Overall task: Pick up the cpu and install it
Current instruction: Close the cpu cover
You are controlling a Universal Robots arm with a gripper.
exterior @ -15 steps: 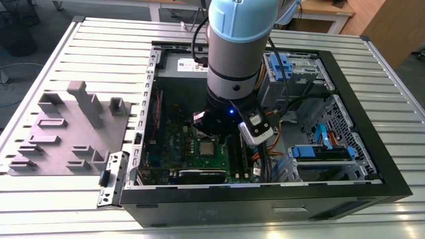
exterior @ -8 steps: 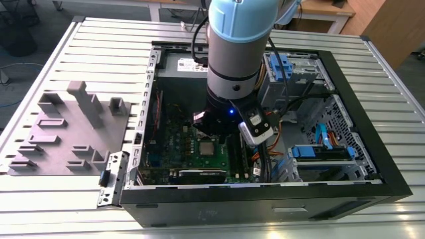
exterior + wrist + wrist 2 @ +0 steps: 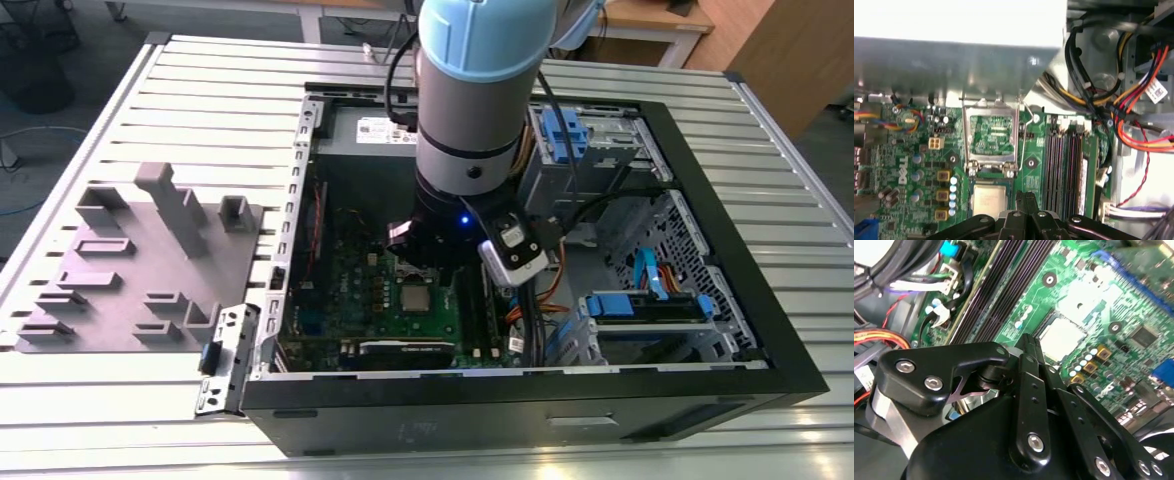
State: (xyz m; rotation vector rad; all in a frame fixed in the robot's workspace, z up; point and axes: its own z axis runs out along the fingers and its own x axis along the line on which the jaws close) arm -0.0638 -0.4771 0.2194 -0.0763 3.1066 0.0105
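A logo [image 3: 902,170] in white letters was printed on the green circuit board [image 3: 1034,177]. A white label [image 3: 384,130] sat on the grey box [image 3: 344,135] inside the computer case [image 3: 787,385], its print too small to read. A white tag [image 3: 1157,92] on the wires [image 3: 1134,95] was illegible. Any marks on the cpu [image 3: 989,199] were too faint to read.

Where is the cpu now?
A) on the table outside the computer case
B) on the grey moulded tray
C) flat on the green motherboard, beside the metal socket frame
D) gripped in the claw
C: in the first wrist view the cpu lies flat on the motherboard beside the socket frame, not in the claw.
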